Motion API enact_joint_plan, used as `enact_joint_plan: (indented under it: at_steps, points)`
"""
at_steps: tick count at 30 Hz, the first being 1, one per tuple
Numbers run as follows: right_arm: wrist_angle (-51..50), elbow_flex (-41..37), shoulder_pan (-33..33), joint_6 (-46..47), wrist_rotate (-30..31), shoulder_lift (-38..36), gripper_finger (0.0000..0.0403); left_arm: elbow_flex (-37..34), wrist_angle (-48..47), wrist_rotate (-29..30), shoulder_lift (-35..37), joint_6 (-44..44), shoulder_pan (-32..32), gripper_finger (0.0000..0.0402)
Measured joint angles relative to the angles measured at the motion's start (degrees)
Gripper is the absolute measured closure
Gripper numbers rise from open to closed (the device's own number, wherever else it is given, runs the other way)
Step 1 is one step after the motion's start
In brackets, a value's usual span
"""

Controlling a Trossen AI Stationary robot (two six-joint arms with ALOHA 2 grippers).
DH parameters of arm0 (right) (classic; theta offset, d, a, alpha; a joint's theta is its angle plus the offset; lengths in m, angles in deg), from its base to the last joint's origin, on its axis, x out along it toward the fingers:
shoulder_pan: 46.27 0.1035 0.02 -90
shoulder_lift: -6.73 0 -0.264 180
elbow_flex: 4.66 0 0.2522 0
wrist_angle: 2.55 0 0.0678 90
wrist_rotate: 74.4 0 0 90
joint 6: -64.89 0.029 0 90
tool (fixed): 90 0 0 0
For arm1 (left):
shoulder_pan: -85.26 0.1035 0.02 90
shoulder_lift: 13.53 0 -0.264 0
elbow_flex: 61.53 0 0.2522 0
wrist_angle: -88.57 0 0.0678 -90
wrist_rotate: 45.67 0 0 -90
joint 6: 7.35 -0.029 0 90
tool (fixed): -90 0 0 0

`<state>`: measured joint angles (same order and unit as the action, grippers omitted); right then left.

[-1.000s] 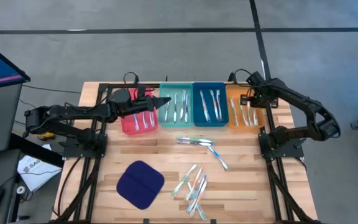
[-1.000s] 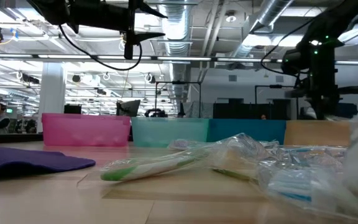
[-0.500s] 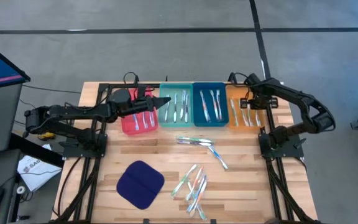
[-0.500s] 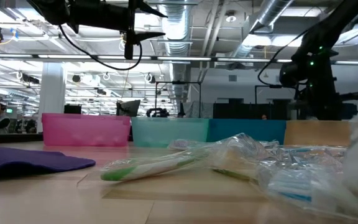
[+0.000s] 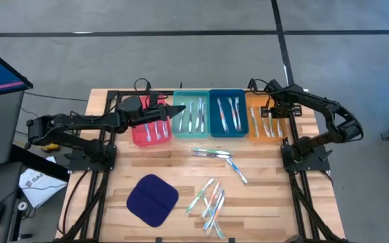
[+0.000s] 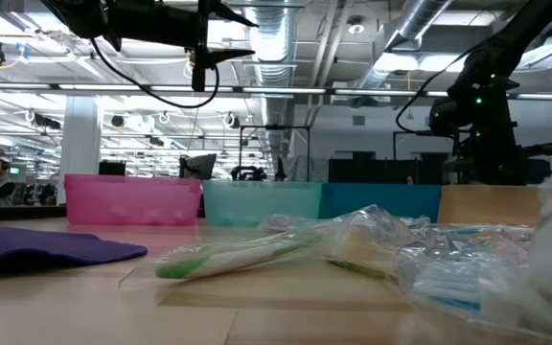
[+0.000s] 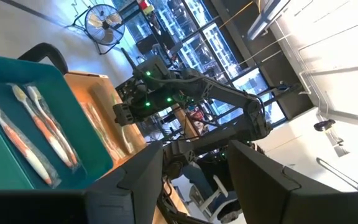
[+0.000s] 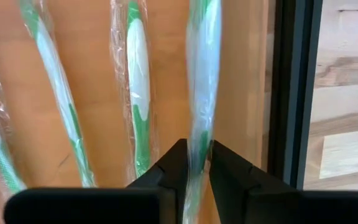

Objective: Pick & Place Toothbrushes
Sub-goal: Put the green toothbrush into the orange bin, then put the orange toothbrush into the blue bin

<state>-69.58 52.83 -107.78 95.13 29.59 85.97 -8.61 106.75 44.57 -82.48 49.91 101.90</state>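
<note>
Table: slatted light wood top point(image 5: 181, 162), four plastic trays in a row at the back.
Toothbrushes: crinkly clear wrappers, green-and-white; three lie lengthwise in the orange tray point(image 5: 261, 128).
Right gripper point(image 8: 193, 163): fingers narrowly parted around one wrapped brush point(image 8: 202, 74).
Left gripper point(image 5: 179, 110): hovering by the red tray point(image 5: 140, 136), partly open, empty.

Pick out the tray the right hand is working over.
The orange tray, at the row's right end. The right hand hangs over it with a green-and-white toothbrush between its fingers; the red, teal and blue trays lie further left.
</note>
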Motion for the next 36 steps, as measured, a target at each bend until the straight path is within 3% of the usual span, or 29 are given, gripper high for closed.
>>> enact_joint_plan:
  at_steps: [6,19,28,36]
  points:
    - [0.1,0.0,0.0,-0.3,0.1,0.0,0.0318,0.0,0.0,0.1,0.0,0.0,0.0,0.0225]
    - [0.9,1.6,1.8,-2.1,-0.8,-4.0,0.0199,0.0,0.0,0.3,0.0,0.0,0.0,0.0224]
    - [1.4,2.3,3.2,-2.8,-5.7,-11.4,0.0186,0.0,0.2,0.3,0.0,-2.6,0.3,0.0224]
    - [5.9,2.3,7.3,-3.7,-9.7,-19.0,0.0194,0.0,0.3,3.9,0.0,-2.6,0.3,0.0224]
